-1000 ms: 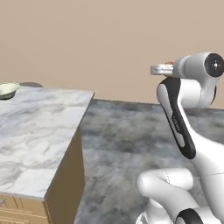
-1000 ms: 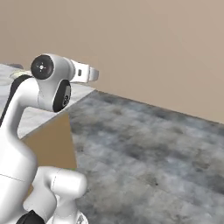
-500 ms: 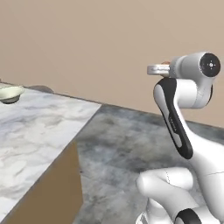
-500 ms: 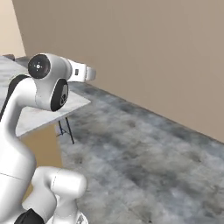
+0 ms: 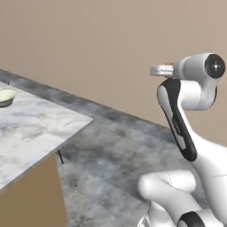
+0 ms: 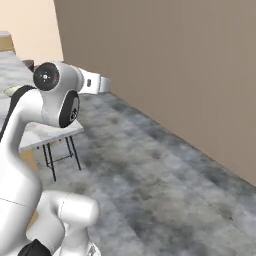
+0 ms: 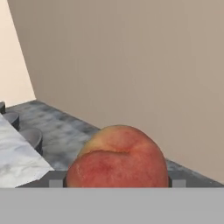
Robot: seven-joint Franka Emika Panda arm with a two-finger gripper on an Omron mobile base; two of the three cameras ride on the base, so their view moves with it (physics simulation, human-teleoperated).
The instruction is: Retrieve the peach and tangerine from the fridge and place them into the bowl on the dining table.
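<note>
Peach point(image 7: 117, 158) clamped in my gripper point(image 7: 113, 180), well apart from bowl point(image 5: 6, 96). Risk: base swing jolts grip, fruit drops short of bowl.

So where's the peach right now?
The peach sits at the bottom centre of the hand view, held between the two fingertips of the tool, with the tan wall behind it and the dining table off to its left.
</note>
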